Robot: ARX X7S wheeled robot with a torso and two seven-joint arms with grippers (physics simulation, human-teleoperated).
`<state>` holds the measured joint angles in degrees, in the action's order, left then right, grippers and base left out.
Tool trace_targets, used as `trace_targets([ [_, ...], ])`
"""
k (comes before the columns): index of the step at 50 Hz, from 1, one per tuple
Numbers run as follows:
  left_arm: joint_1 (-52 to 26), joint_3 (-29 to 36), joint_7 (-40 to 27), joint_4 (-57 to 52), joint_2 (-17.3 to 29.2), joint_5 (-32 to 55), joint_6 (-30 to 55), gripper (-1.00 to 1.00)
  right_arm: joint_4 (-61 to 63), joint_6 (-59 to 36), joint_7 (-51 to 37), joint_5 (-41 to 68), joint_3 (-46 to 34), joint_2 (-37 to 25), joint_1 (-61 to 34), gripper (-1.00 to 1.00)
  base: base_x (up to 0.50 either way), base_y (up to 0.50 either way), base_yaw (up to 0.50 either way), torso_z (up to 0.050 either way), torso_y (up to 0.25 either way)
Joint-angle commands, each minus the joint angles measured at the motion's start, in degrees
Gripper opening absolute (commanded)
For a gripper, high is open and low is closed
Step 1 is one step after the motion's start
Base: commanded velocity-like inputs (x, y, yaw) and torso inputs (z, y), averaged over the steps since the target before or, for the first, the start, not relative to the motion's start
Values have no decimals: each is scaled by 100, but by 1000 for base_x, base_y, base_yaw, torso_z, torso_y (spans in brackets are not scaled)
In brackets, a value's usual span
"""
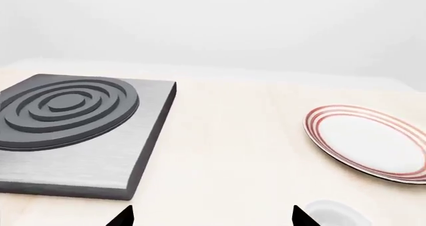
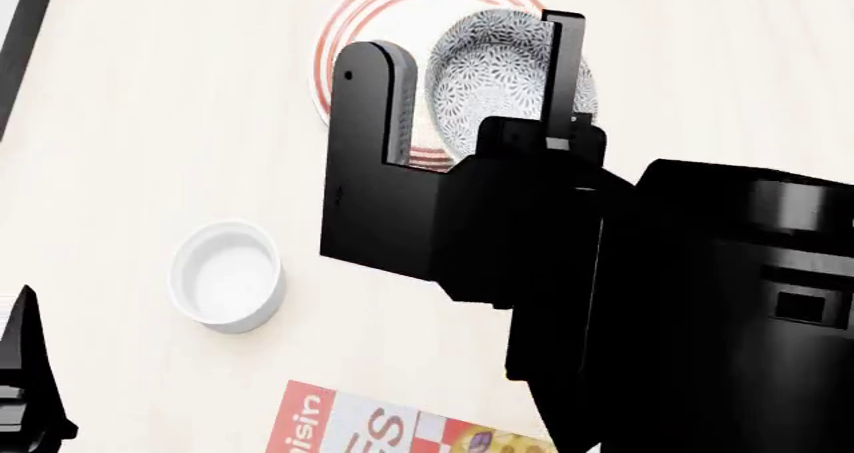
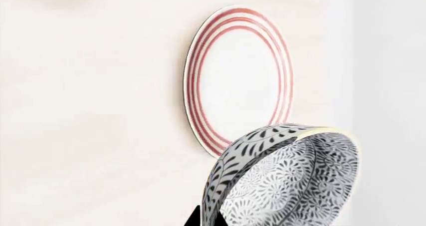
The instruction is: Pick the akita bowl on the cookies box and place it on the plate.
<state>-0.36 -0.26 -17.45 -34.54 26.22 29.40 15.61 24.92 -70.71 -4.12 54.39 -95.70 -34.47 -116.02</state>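
Two black fingertips of the left gripper [image 1: 211, 217] poked up at the bottom edge of the left wrist view, standing well apart with nothing between them, so that hand was open and idle; beyond them lay the pale table [image 1: 226, 151], a grey slab with raised rings [image 1: 73, 131] at the left of the frame, the plate [image 1: 369, 145] at the right, bare in this view, and a sliver of the white cup [image 1: 332, 215] at the lower right.

In the head view the right gripper [image 2: 474, 93] filled the middle and right of the frame, its two fingers reaching toward the top; the bowl [image 2: 501, 78] sat between them at upper centre, over the right part of the plate [image 2: 354, 33]; whether it hung above the plate or touched it could not be told; the cup [image 2: 230, 275] stood at middle left, and a corner of the cookies box [image 2: 380, 425] showed at the bottom edge, well apart from the bowl.

In the right wrist view the bowl [image 3: 286, 178] sat tilted at the lower right, its patterned inside facing the camera, one black fingertip just showing against its wall at the bottom edge; the fingers looked closed on the wall near the rim.

The bowl looked rigid, glazed and breakable, probably light but slippery; a pinch across the wall just under the rim seemed the sound hold, and I judged a tilted bowl could swing or slip, so a gentle, level set-down would suit.
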Motion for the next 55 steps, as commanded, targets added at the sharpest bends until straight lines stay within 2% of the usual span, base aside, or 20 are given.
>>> trace_targets([
  [1, 51, 110, 120, -3, 29, -45, -92, 100, -1064, 751, 340, -1156, -384, 393, 131, -100, 0, 0, 0, 0, 0],
  [11, 106, 193, 244, -86, 94, -62, -167, 100, -2106, 1436, 464, -1604, -461, 822, 475, -100, 0, 0, 0, 0, 0],
  [22, 181, 288, 334, -77, 103, -153, -298, 100, -3822, 2128, 668, -2046, -411, 1473, 694, -100, 0, 0, 0, 0, 0],
  [36, 267, 421, 556, -16, 117, -355, -655, 100, -5246, 2793, 811, -2244, -267, 2146, 1097, -100, 0, 0, 0, 0, 0],
  [42, 271, 488, 627, 82, 116, -510, -805, 100, -5540, 2973, 870, -2345, -321, 2305, 1219, -100, 0, 0, 0, 0, 0],
  [55, 286, 453, 825, 115, 157, -262, -948, 100, -5503, 3105, 821, -2377, -320, 2419, 1434, -100, 0, 0, 0, 0, 0],
])
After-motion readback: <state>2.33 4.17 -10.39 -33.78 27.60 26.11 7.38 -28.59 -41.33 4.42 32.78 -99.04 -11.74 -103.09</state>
